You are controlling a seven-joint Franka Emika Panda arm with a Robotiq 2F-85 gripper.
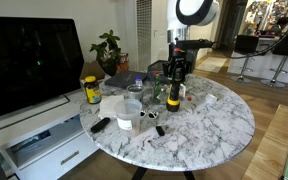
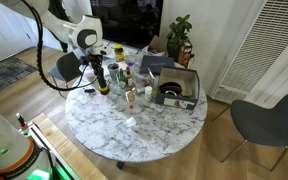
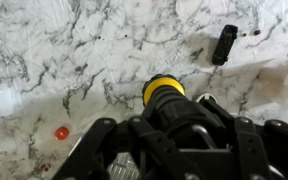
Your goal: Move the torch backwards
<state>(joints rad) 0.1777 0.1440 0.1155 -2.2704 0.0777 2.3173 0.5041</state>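
1. Torch (image 3: 164, 93): slim dark cylinder with a yellow-green band. It hangs upright above the marble counter (image 1: 219, 125), in the cluttered middle part.
2. End effector (image 3: 170, 128): directly above the torch. In the wrist view the fingers sit one on each side of the dark body and appear clamped on it.
3. Key relation: the torch's long axis is vertical and runs straight up into the end effector, so there is no offset to close. In my judgement the coming move is a carry backwards, keeping the torch upright.
4. Neighbours:
   - A squat yellow jar (image 1: 91, 90) stands well apart.
   - A small black bar (image 3: 224, 43) lies flat on the counter, apart from the torch.
   - A tiny red object (image 3: 61, 132) lies to the other side.
5. Hidden or unclear:
   - The upper body of the torch is covered by the end effector in the wrist view.
   - I cannot tell how far the base hangs above the counter.
   - The bottles and cups crowded beside the torch in both exterior views are too small to identify.
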